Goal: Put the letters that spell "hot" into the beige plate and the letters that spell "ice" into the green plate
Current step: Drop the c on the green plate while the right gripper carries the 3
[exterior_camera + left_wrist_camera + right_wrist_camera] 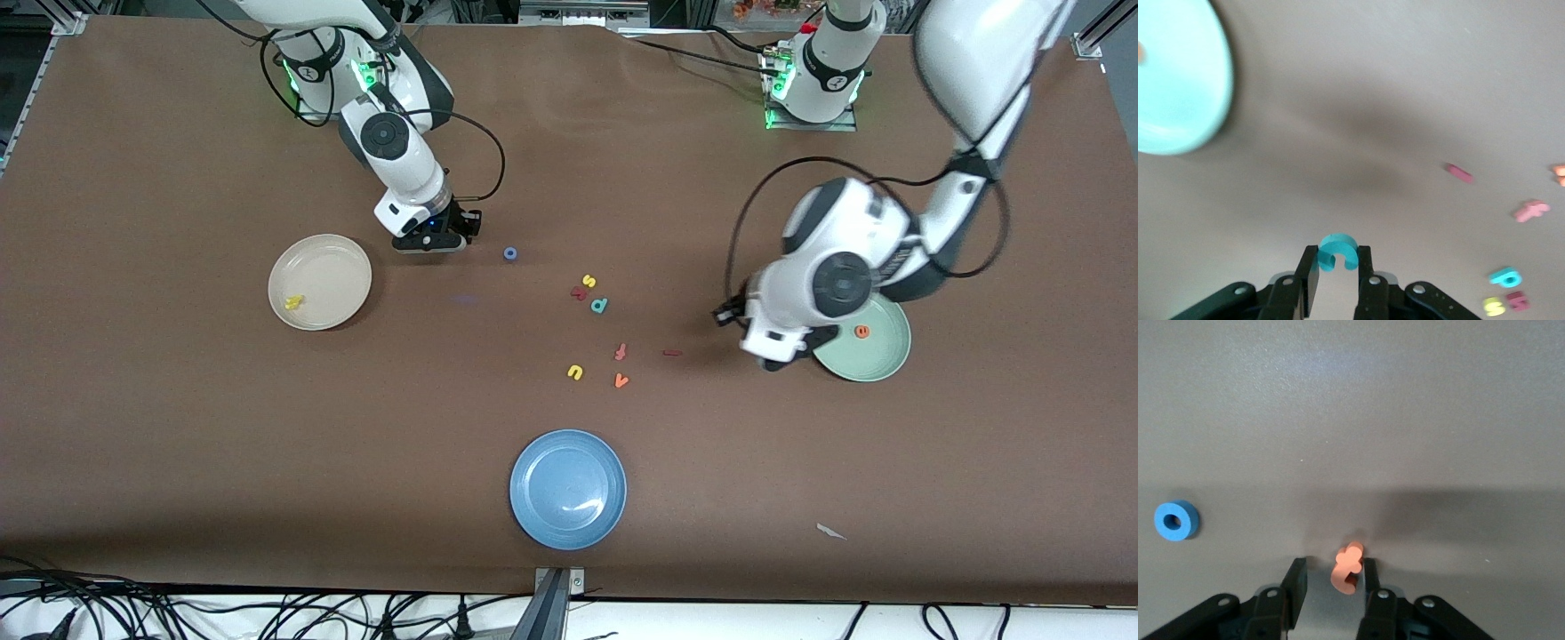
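Note:
My left gripper (1337, 261) is shut on the teal "c" (1337, 252) and hangs over the table beside the green plate (880, 360), toward the right arm's end of it. The orange "e" (861, 332) lies in that plate. The dark red "i" (672, 353) lies on the table near the middle. My right gripper (1335, 577) is low over the table beside the beige plate (336, 265), open, with the orange "t" (1348, 567) between its fingers, leaning on one and clear of the other. The yellow "h" (294, 302) lies in the beige plate. The blue "o" (510, 253) lies close by.
Loose letters lie mid-table: a yellow "s" (588, 281), a teal "p" (599, 306), a reddish "f" (621, 352), a yellow "u" (575, 372) and an orange "v" (621, 380). A blue plate (568, 487) sits near the front edge. A white scrap (831, 532) lies toward the left arm's end.

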